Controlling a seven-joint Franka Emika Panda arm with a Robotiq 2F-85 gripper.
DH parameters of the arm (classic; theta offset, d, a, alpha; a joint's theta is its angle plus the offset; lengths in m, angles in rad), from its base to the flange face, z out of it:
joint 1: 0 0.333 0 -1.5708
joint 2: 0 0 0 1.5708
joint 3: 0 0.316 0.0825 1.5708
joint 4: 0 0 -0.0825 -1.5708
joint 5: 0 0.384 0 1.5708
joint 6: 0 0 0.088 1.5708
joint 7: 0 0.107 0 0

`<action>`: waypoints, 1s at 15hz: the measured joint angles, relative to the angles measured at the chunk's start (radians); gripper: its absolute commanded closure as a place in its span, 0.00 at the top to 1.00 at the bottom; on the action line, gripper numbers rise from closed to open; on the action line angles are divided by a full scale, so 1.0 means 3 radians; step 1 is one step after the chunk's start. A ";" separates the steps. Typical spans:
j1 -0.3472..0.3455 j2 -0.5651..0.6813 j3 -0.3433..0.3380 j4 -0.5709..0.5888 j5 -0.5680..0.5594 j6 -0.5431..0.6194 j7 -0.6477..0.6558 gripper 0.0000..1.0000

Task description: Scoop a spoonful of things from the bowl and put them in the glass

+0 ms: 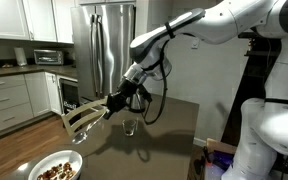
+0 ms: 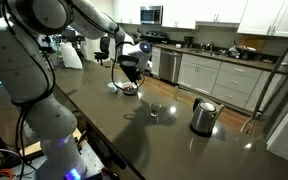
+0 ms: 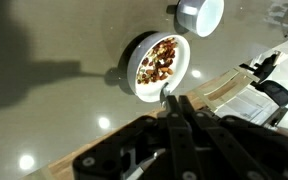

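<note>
The white bowl holds brown and reddish things; it also shows in both exterior views, bowl and bowl. My gripper hangs above the bowl's near rim with its fingers pressed together on a thin silver spoon that pokes out toward the rim. The gripper is lifted off the table. The clear glass stands upright on the dark table, apart from the bowl. I cannot make it out in the wrist view.
A steel kettle with a black handle stands beyond the glass. A wooden chair sits at the table edge near the bowl. Kitchen counters and a fridge line the background.
</note>
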 measured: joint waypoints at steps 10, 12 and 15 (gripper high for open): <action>-0.0139 0.0870 0.0250 0.0521 0.0383 -0.0219 -0.0435 0.04; -0.0144 0.0945 0.0283 0.0577 0.0383 -0.0219 -0.0435 0.04; -0.0151 0.1041 0.0331 0.0639 0.0381 -0.0219 -0.0435 0.04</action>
